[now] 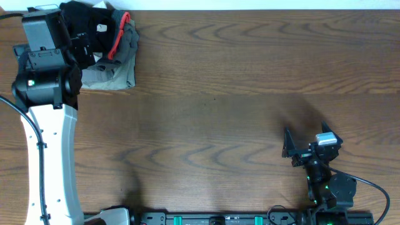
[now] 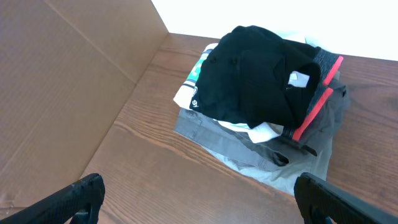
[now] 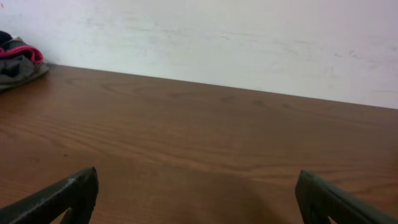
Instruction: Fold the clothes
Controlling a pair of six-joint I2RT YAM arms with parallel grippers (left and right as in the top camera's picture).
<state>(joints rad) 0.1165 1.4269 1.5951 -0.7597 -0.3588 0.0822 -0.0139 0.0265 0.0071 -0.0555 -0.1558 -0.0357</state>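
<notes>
The clothes, a black garment with a small white tag and small white lettering, lie crumpled on top of a pile at the table's far left corner. My left gripper hovers just in front of that pile. It is open, with bare table between its fingers and nothing touching them. My right gripper stands open over the near right of the table, far from the pile. The right wrist view shows only wood between its fingertips.
Under the black garment lie a white garment with a green patch and folded grey garments with red trim. A brown cardboard panel rises left of the pile. A white wall backs the wooden table.
</notes>
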